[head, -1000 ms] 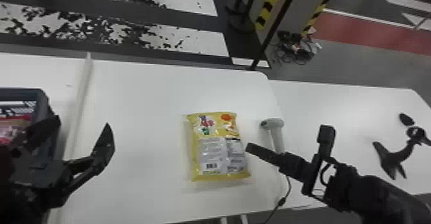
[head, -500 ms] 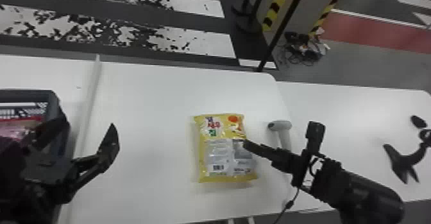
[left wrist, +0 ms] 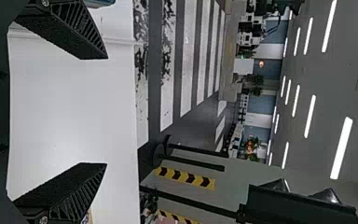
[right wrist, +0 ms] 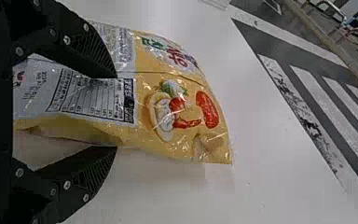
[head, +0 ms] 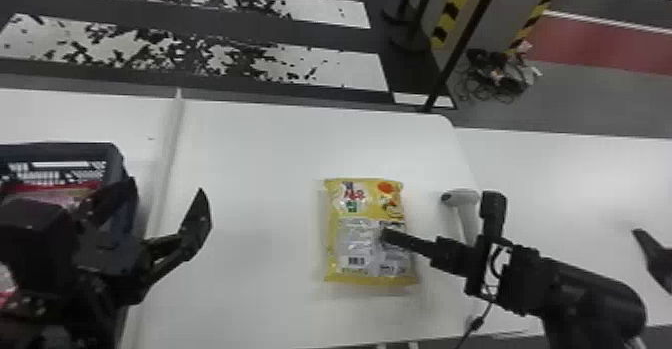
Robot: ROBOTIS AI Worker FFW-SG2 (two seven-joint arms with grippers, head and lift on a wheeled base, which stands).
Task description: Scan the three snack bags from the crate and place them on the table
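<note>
Crate [head: 117,155] at far L, w/ L hand [left wrist: 106,111] near it, released. Centre of bench [head: 260,173]: yellow bag [head: 367,200], flat, long axis running fwd from robot. R hand [right wrist: 116,112] is nearer: fingers parted, at bag's R edge, nothing clamped; finger contact poss. but unclear. Scanner [head: 462,198] stands just R of bag. Next req'd: close R hand across that edge, approx. square to long axis.
</note>
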